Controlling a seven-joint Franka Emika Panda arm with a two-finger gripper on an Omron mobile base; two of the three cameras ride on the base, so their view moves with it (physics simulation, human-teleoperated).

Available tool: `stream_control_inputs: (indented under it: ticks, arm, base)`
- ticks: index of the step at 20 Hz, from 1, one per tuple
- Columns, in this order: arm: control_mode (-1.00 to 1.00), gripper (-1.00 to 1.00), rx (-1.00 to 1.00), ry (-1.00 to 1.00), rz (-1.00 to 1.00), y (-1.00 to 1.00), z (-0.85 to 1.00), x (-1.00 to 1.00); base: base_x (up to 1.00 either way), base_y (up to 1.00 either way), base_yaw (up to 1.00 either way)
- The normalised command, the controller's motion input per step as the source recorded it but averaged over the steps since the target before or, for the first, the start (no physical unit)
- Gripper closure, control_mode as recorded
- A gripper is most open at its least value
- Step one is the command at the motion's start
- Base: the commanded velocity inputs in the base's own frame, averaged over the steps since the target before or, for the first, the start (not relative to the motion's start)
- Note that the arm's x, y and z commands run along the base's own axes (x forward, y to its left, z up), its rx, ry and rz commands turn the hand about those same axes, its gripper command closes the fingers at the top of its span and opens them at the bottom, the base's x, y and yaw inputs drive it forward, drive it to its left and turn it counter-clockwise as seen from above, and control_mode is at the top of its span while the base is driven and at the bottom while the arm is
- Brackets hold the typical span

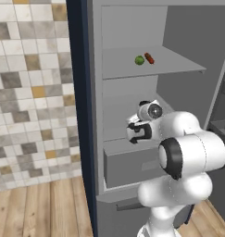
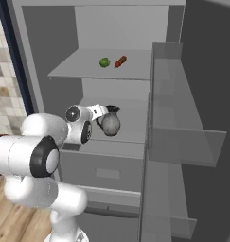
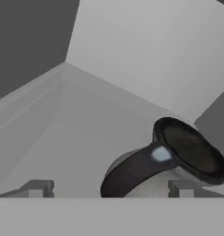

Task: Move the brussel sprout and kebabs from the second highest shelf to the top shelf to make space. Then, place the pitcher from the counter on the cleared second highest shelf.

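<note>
Both base views look forward and down into the open grey cabinet, one from behind-left, one from behind-right, sharing the top shelf [image 1: 178,65] [image 2: 83,68] and the arm. The hand view sits close, looking along the second highest shelf [image 3: 76,152] at the pitcher [image 3: 178,156].

Left base view: the arm's white links cover the pitcher and most of the second shelf [image 1: 115,134]. Right base view: the tool [image 2: 103,119] overlaps the pitcher's [image 2: 110,125] left side; the handle cannot be made out. Hand view: the lower body of the pitcher [image 3: 168,159] is cut off at the bottom. The kebabs [image 2: 120,61] are too small to distinguish separate chunks.
</note>
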Motion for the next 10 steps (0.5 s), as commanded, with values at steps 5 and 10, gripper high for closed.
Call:
stream_control_inputs:
  ticks: [5, 10]
  arm:
    - [-1.0, -1.0, -0.01, 0.09, 0.0, 0.21, 0.37, -0.54]
    - [-1.0, -1.0, 0.0, 0.01, 0.0, 0.0, 0.06, -0.28]
  base:
    - [0.0, 0.0, 0.0]
    - [0.0, 0.0, 0.0]
